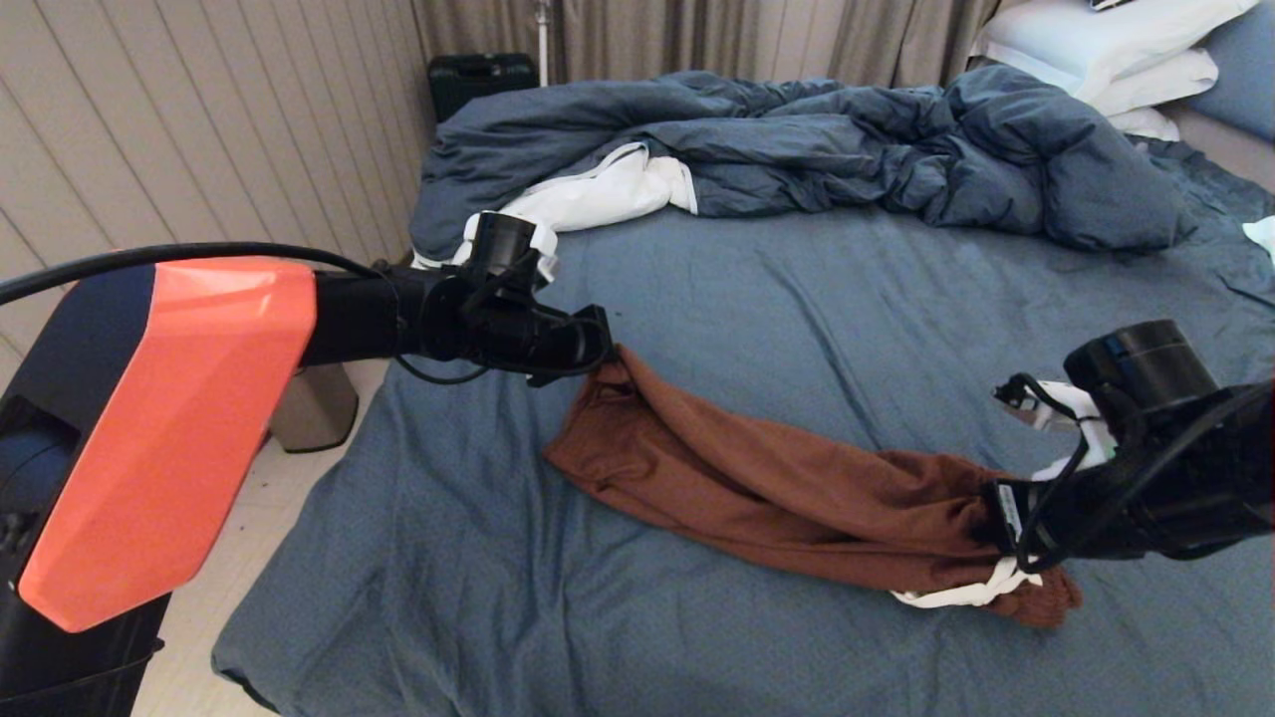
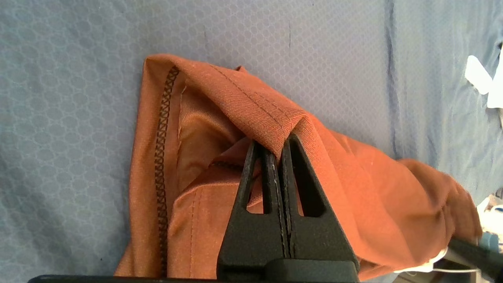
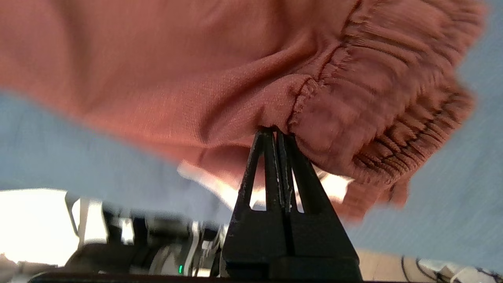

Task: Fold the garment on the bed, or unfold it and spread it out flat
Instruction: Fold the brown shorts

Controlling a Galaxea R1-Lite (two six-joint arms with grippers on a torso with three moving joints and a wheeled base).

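The rust-brown shorts (image 1: 757, 488) hang stretched in a long band just over the slate-blue bed (image 1: 797, 289), held at both ends. My left gripper (image 1: 608, 354) is shut on the stitched leg hem (image 2: 251, 102), its fingertips (image 2: 292, 143) pinching a fold of fabric. My right gripper (image 1: 1001, 523) is shut on the gathered elastic waistband (image 3: 373, 114) at the near right. The white drawstring (image 1: 956, 596) dangles under that end. The small white patch is hidden.
A rumpled dark-blue duvet (image 1: 847, 149) with white lining (image 1: 608, 194) lies across the far half of the bed. White pillows (image 1: 1106, 45) sit at the far right corner. The bed's left edge (image 1: 329, 518) drops to a pale floor.
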